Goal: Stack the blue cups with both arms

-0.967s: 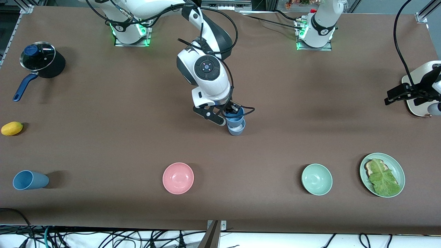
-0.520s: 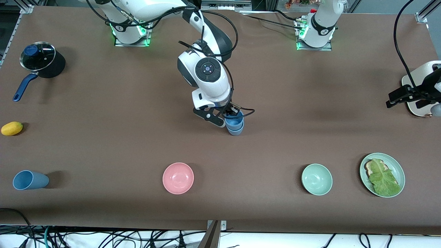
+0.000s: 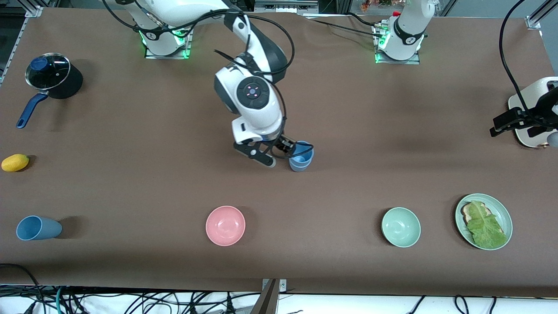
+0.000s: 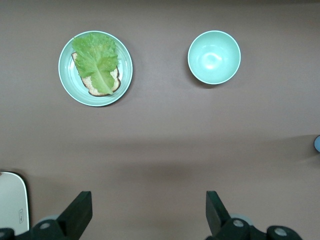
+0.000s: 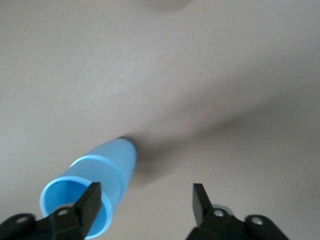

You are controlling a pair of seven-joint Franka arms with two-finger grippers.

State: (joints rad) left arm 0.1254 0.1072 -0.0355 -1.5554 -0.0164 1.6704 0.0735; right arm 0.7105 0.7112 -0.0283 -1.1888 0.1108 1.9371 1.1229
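Mid-bench is blocked by the right gripper (image 3: 279, 158) beside the stacked blue cups (image 3: 301, 157); the front edge is lined with bowls, plate (image 3: 483, 221), and lone cup (image 3: 37, 228).

You see matt plastic stacked cups (image 3: 301, 158); a matt brown worktop (image 3: 130, 183); glossy white arm shells (image 3: 253, 100); a glass-lidded pot (image 3: 50, 74).

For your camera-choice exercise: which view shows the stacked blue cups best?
The right wrist view: the stacked blue cups sit at its lower left, nesting line clear. The front view shows them small beside the right gripper. The left wrist view shows only a blue sliver at its edge.
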